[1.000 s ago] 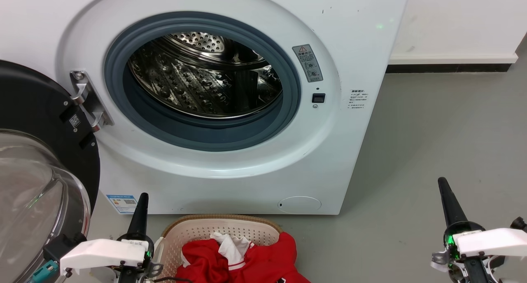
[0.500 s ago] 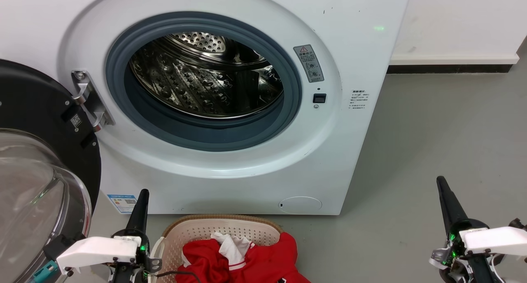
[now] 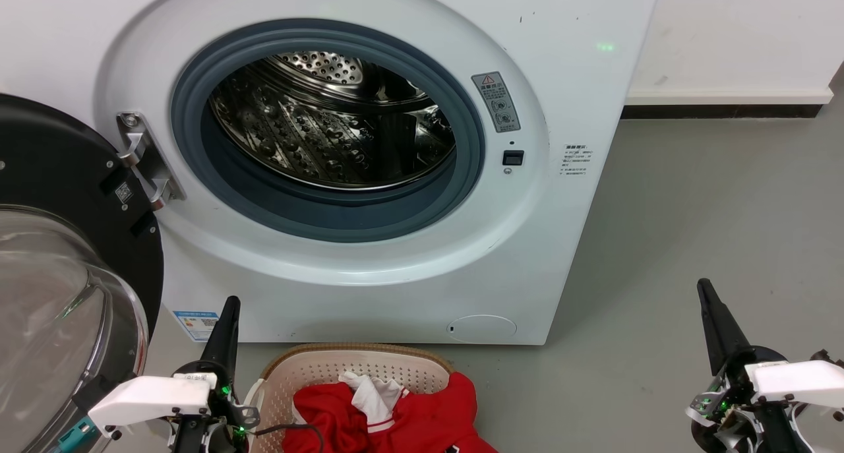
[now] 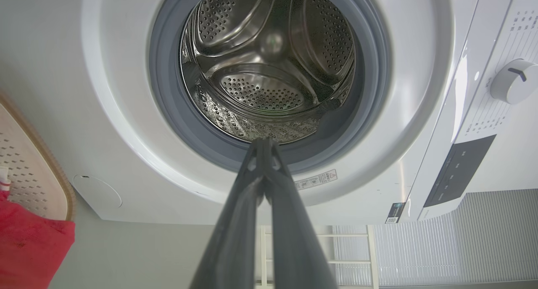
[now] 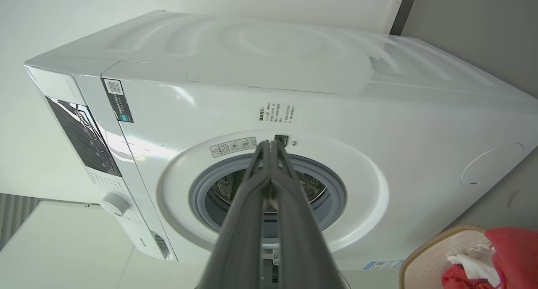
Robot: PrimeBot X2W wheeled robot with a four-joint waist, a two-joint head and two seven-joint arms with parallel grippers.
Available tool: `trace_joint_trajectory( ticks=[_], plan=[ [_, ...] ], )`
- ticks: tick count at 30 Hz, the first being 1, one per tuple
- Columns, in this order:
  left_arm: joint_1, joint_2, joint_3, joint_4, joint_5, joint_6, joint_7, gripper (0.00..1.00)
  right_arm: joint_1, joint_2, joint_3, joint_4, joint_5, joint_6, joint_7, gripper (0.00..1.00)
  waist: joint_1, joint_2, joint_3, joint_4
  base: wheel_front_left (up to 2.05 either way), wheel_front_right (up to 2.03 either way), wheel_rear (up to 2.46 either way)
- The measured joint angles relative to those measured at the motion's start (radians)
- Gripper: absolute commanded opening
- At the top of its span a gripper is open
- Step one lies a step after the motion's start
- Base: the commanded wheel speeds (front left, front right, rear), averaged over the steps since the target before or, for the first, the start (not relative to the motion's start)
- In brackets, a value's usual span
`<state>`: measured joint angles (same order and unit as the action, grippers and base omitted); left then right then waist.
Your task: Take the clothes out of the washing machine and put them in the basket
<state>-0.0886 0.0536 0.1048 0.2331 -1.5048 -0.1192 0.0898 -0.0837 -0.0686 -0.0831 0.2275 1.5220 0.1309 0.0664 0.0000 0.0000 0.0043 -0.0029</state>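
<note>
The white washing machine (image 3: 567, 77) stands with its porthole uncovered, and I see bare steel in its drum (image 3: 330, 123). Red clothes (image 3: 409, 420) with a white collar lie in the cream basket (image 3: 356, 362) on the floor in front of it, one red edge draped over the basket's right rim. My left gripper (image 3: 230, 301) is shut and holds nothing, low at the basket's left side. Far to the right, above the grey floor, my right gripper (image 3: 703, 285) is shut and holds nothing. In the wrist views the left gripper (image 4: 264, 141) and right gripper (image 5: 269, 142) point at the porthole.
The black-framed glass door (image 3: 59, 255) is swung wide at the left, close behind my left arm. Grey floor (image 3: 712, 202) stretches to the right of the machine up to a white wall with a dark skirting strip (image 3: 719, 109).
Both arms have stayed about where they were. The whole picture has shifted a little, so the camera moved. The clothes and basket lie as before.
</note>
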Motion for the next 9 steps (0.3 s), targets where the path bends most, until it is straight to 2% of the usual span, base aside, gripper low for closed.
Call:
trace_joint_trajectory(
  ticks=[9],
  plan=[
    [-0.01, -0.001, 0.005, 0.009, -0.068, -0.006, 0.014, 0.0, -0.01, 0.0, -0.004, 0.009, 0.068, 0.0, 0.018, 0.0, 0.0, 0.0, -0.001, 0.002, 0.0, 0.0, 0.0]
  ],
)
